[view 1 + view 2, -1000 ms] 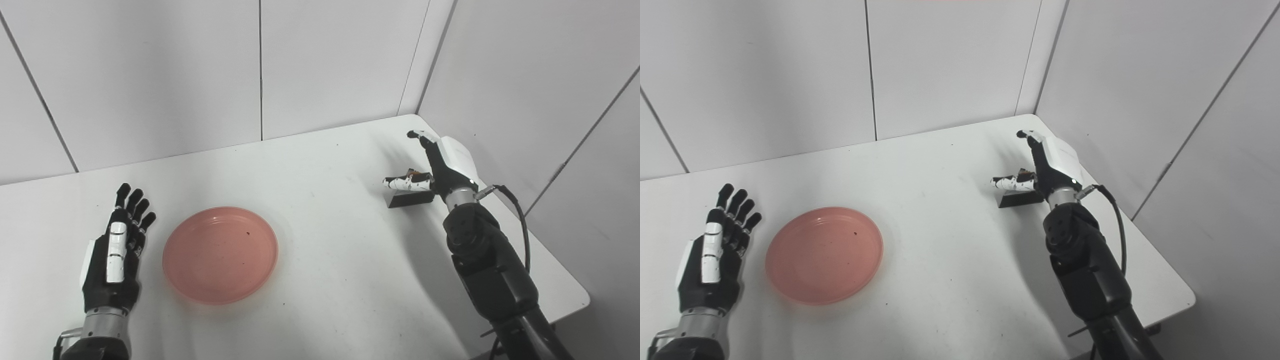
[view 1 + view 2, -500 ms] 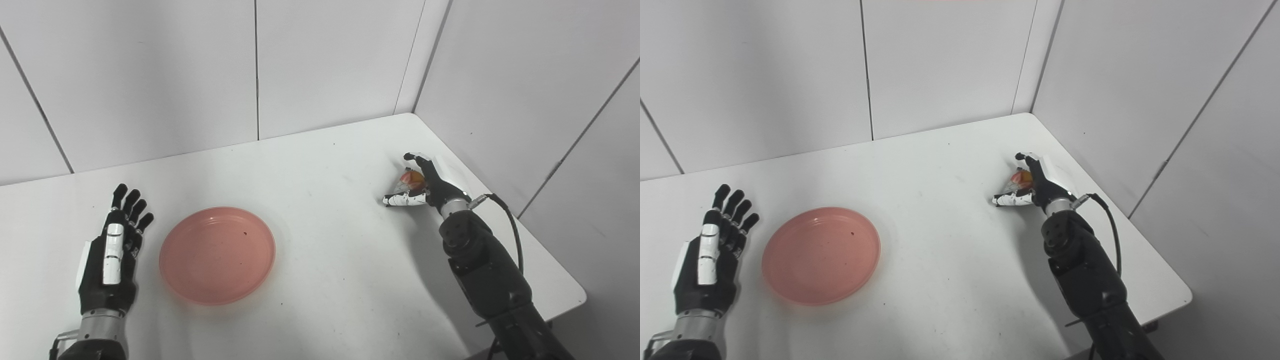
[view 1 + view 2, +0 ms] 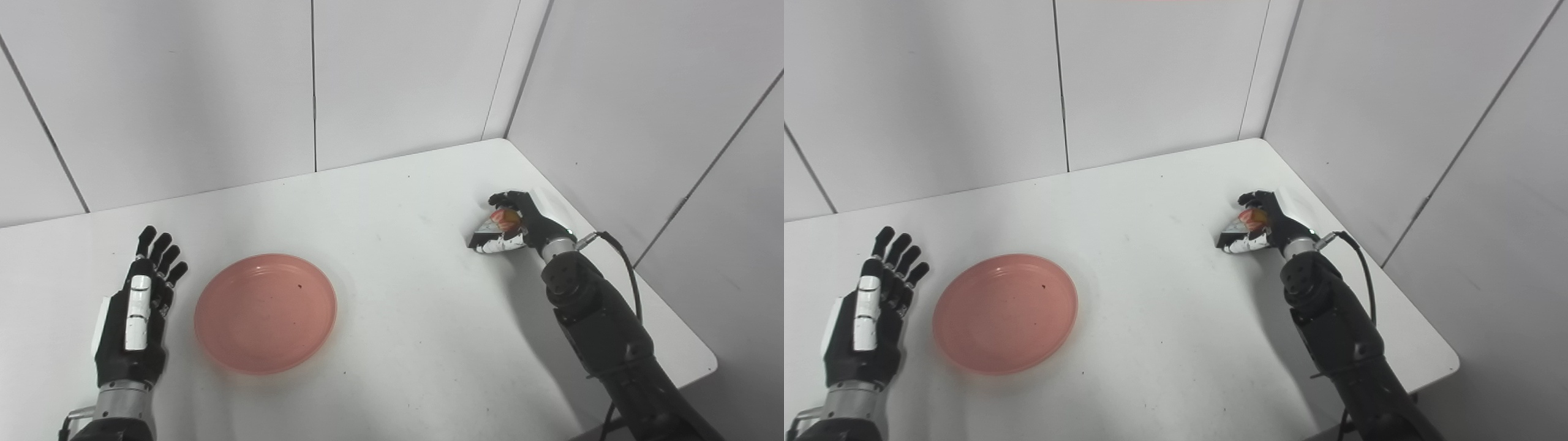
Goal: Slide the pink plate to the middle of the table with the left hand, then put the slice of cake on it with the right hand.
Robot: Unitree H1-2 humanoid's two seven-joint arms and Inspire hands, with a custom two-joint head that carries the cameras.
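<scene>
A round pink plate (image 3: 266,313) lies on the white table (image 3: 398,318), left of the middle. My left hand (image 3: 136,309) is held open and on edge, thumb on top, just left of the plate, not touching it. The slice of cake (image 3: 493,226), dark at the base with a red and orange top, sits near the table's right edge. My right hand (image 3: 517,223) is lowered over it with fingers and thumb curled around its sides. It also shows in the right eye view (image 3: 1244,228).
Grey wall panels stand close behind and to the right of the table. The table's right edge (image 3: 618,269) runs just past my right forearm. A cable (image 3: 621,263) loops off the right wrist.
My right hand has come down from above the cake and curled its fingers around it. The left hand and the plate have stayed where they were. The camera shifted slightly.
</scene>
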